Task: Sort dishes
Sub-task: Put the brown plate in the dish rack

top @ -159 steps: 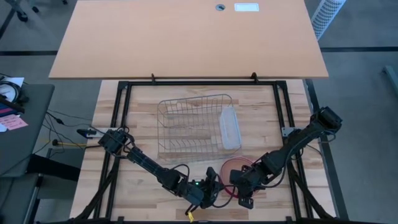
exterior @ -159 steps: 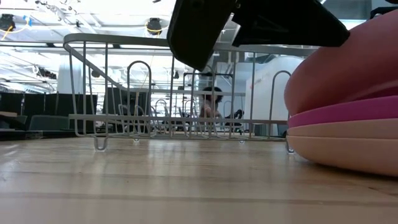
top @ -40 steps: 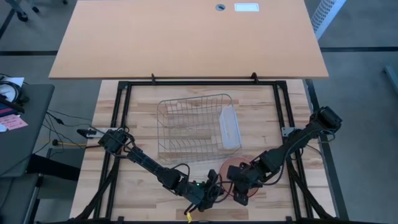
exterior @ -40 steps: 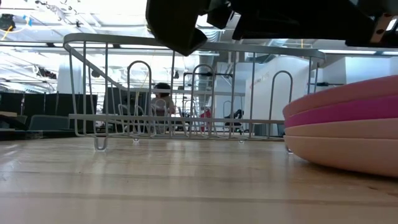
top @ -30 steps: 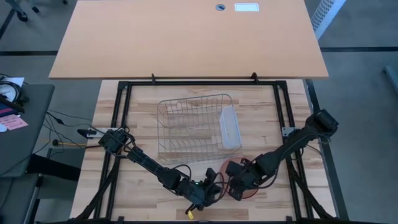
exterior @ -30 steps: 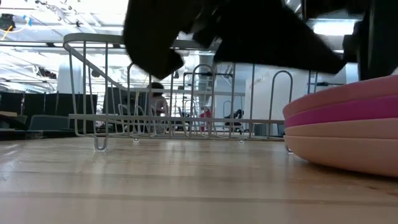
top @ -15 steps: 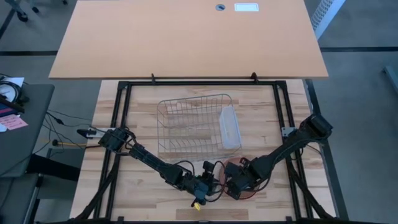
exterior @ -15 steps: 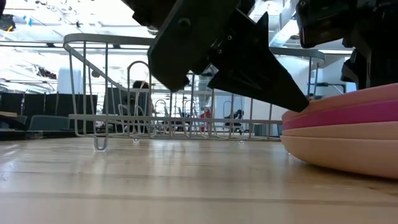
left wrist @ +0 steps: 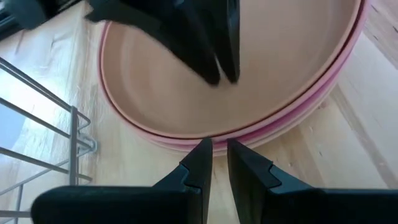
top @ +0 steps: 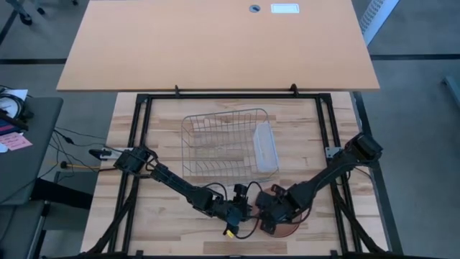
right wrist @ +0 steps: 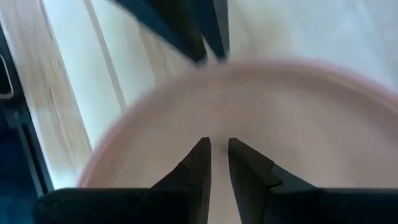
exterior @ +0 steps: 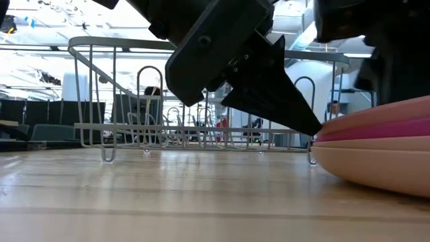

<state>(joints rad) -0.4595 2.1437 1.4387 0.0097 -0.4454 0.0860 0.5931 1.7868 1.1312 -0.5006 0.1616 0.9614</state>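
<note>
Arms hide most of the plates [top: 282, 225]; the stack lies flat. Left gripper [left wrist: 214, 149] nearly shut at its rim; right gripper [right wrist: 215, 145] narrow above, seemingly empty

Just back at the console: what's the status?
Left gripper nearly shut, empty, at the plate stack's rim. Right gripper nearly shut, empty, over the top plate. Dish rack empty behind; path open.
</note>
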